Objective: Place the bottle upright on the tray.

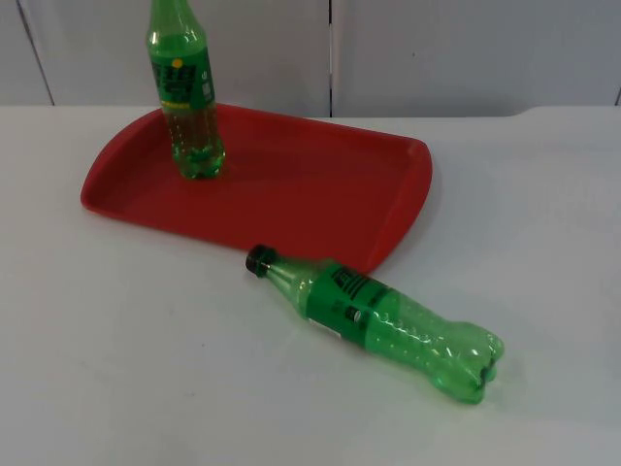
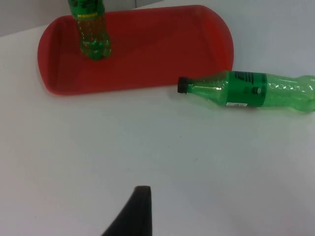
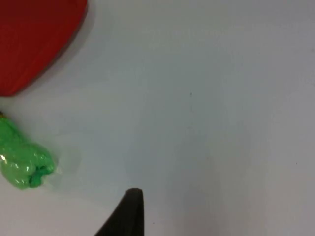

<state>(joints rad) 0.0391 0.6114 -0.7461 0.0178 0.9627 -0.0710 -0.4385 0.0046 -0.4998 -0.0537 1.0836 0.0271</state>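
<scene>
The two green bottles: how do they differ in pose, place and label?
The bottle on the tray stands upright on the red tray, near its far left corner; the lying bottle rests on its side on the white table, just off the tray's near edge, black cap toward the tray. The standing one's label carries yellow; the lying one's is green with dark print. Both are clear green plastic.
</scene>
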